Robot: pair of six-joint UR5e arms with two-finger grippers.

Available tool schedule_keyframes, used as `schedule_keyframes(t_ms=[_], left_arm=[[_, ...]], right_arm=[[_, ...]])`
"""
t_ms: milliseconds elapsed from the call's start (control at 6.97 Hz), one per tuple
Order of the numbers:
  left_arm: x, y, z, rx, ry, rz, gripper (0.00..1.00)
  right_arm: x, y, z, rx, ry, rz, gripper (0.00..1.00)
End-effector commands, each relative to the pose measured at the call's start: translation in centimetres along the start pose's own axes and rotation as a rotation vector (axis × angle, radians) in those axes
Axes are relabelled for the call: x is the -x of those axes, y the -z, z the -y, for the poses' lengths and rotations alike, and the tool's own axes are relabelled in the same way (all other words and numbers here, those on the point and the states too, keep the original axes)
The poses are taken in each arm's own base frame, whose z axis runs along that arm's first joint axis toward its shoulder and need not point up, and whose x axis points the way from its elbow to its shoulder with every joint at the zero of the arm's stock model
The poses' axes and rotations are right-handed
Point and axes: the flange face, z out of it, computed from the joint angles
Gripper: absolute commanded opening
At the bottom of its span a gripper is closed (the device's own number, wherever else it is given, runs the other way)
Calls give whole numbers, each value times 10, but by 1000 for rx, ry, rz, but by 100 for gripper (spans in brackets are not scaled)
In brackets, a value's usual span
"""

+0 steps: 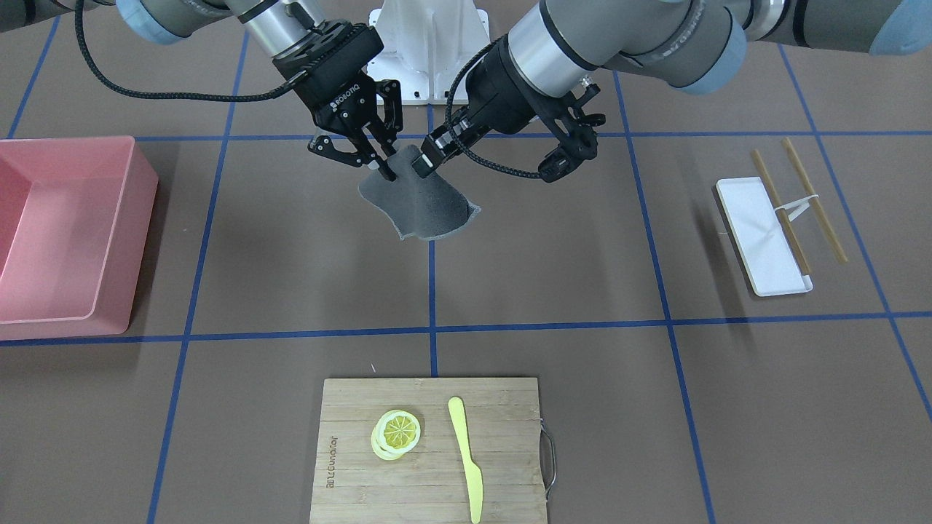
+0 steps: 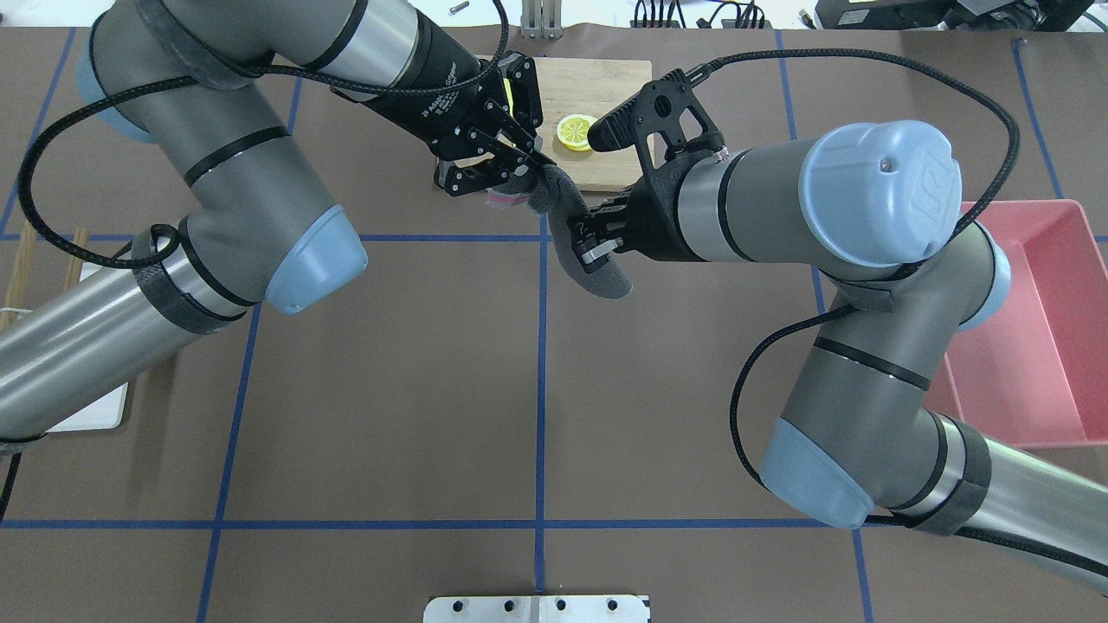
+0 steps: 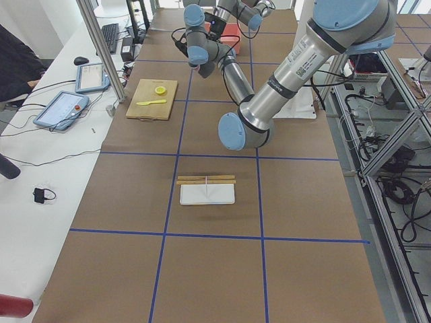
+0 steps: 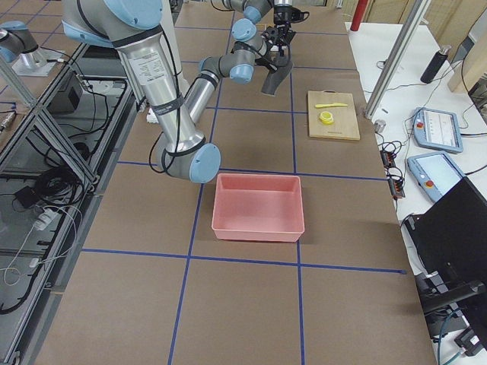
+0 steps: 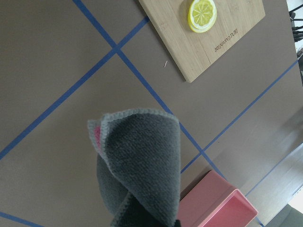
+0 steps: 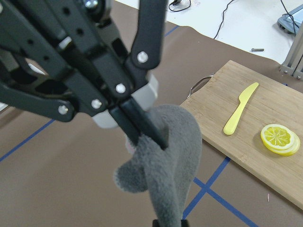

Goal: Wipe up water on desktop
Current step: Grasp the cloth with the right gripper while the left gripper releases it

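A grey cloth with a pink inner side hangs over the brown desktop, near the middle blue tape line. My left gripper pinches its top. My right gripper comes in from the front view's left and is closing on the cloth. My left gripper comes in from that view's right and is shut on the cloth beside it. In the overhead view the left gripper holds the cloth's far end and the right gripper is closing on its middle. The right wrist view shows the left gripper clamping the cloth. No water shows on the desktop.
A bamboo cutting board with a lemon slice and a yellow knife lies at the table's far side from the robot. A pink bin stands on my right. A white tray with chopsticks lies on my left.
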Motion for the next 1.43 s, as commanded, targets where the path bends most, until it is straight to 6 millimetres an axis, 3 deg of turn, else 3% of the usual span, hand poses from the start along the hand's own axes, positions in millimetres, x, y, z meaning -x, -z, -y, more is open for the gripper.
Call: schedule_keyframes(t_ms=[0,143,287,430,717,861,1004,1148,1291], left_arm=[[0,-1,0,0,4,1,0],[0,-1,1,-5,4,-1,0],[3,0,4,-13,-16,-7,82],[-1,8,0,-60,-36,-66,98],[1,15,-2,-104,-46,-118,99],[13,21,4,-105,-44,-113,99],[33,31,18,-121,-44,-108,99],[43,46,39,-165,-199,-101,99],[58,49,63,-202,-299,-70,99]], right_arm=[[0,0,0,1,-13,-1,0],[0,0,0,2,-14,1,0],[0,0,0,3,-14,0,0],[0,0,0,3,-14,0,0],[1,0,0,2,-14,1,0],[0,0,0,9,-16,-4,0],[-7,0,0,24,-22,-24,0],[-20,7,3,63,-41,-84,0],[-43,18,10,85,-64,-161,0]])
